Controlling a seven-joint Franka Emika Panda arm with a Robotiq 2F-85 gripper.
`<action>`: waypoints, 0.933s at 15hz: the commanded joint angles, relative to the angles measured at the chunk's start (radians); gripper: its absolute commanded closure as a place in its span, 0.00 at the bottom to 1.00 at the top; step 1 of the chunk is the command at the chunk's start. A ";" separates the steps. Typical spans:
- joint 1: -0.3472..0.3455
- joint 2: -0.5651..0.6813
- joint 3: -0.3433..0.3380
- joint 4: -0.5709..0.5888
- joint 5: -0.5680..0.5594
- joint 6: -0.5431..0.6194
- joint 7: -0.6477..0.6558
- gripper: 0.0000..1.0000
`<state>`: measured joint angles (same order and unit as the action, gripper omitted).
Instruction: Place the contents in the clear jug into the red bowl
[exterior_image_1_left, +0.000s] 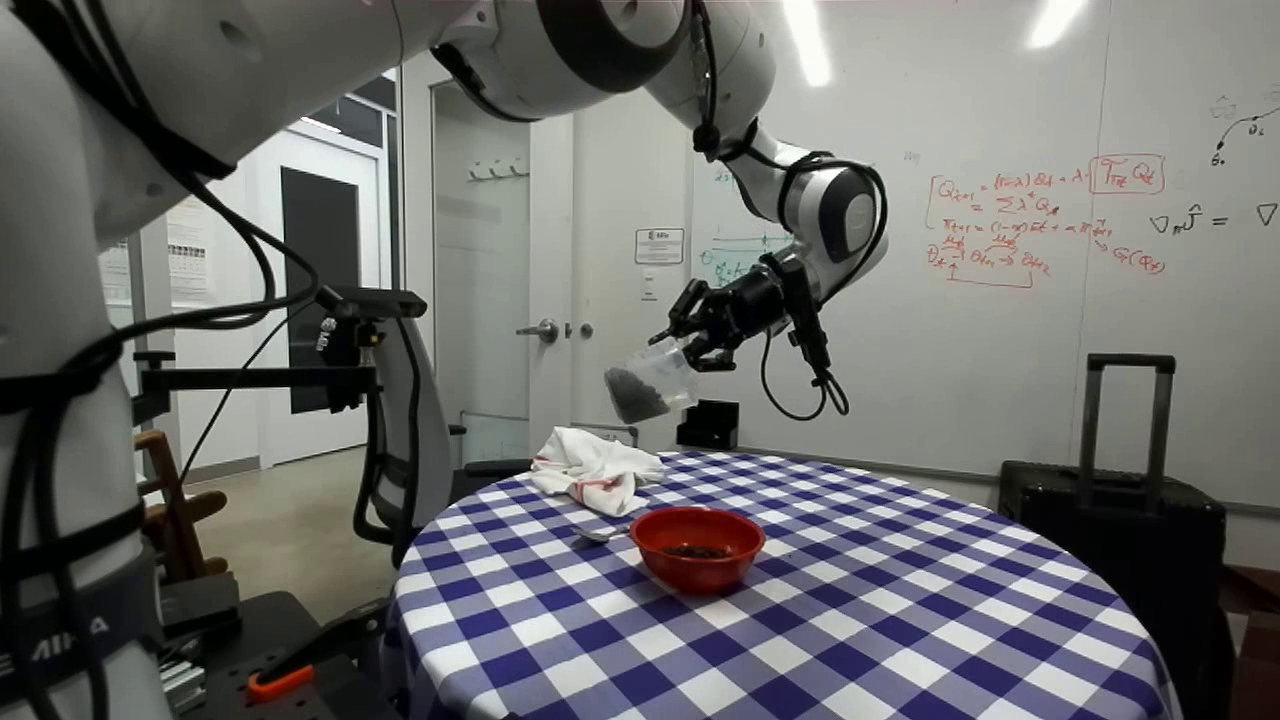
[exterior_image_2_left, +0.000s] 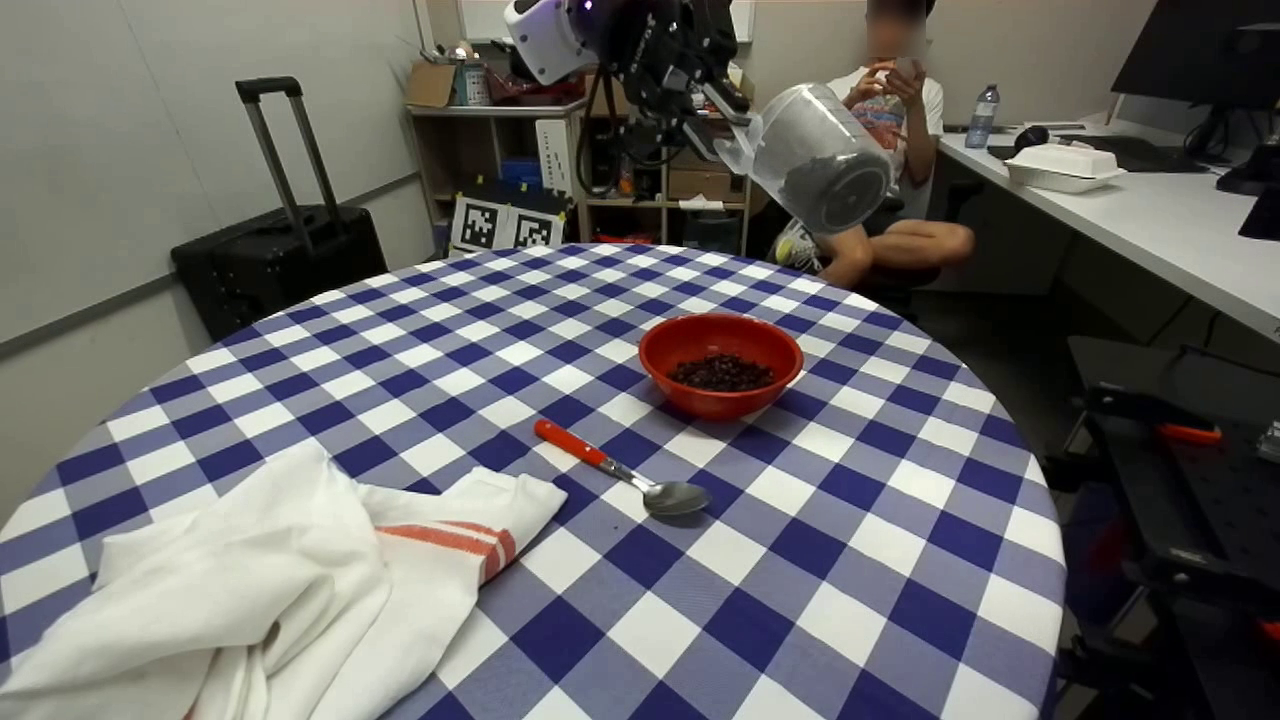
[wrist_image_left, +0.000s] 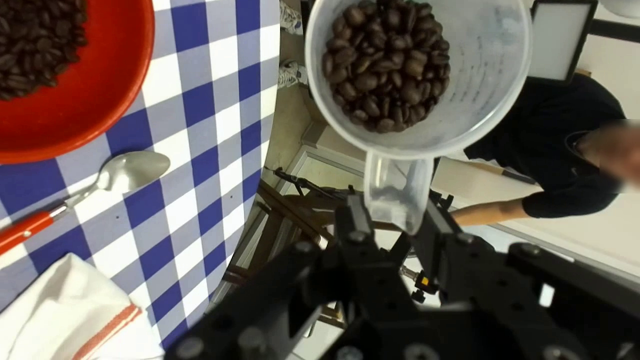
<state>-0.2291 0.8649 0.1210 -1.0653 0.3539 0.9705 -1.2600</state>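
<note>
- Whiteboard (exterior_image_1_left: 950, 380): covered the far wall in an exterior view.
- Table (exterior_image_1_left: 900, 620): round, dressed in blue-and-white check; looked level.
- Suitcase (exterior_image_1_left: 1130, 545): stood beyond the table, at right in an exterior view.
- Towel (exterior_image_2_left: 300, 560): lay bunched at near left in an exterior view.
- Bowl (exterior_image_1_left: 695, 575): stood upright. In the wrist view it lay left of the jug (exterior_image_2_left: 815, 150), not beneath it; pouring from there would likely have spilled over the table or past its edge.
- Jug: raised, tilted, base lowest. The gripper (wrist_image_left: 397, 215) pinched it by the handle alone; a fast tip could have let its weight twist it loose.
- Spoon (exterior_image_2_left: 622, 471): lay beside the bowl.
- Beans (wrist_image_left: 387, 65): present in jug and bowl; transfer judged unfinished. A sudden rush could have bounced some over the rim.
</note>
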 joint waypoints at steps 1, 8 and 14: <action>-0.051 0.015 -0.005 0.019 0.130 -0.003 0.089 0.94; -0.100 -0.003 -0.024 -0.063 0.270 0.159 0.155 0.94; -0.100 0.045 -0.013 -0.058 0.229 0.116 0.093 0.94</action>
<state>-0.3296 0.8861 0.1026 -1.1362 0.5893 1.1273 -1.1411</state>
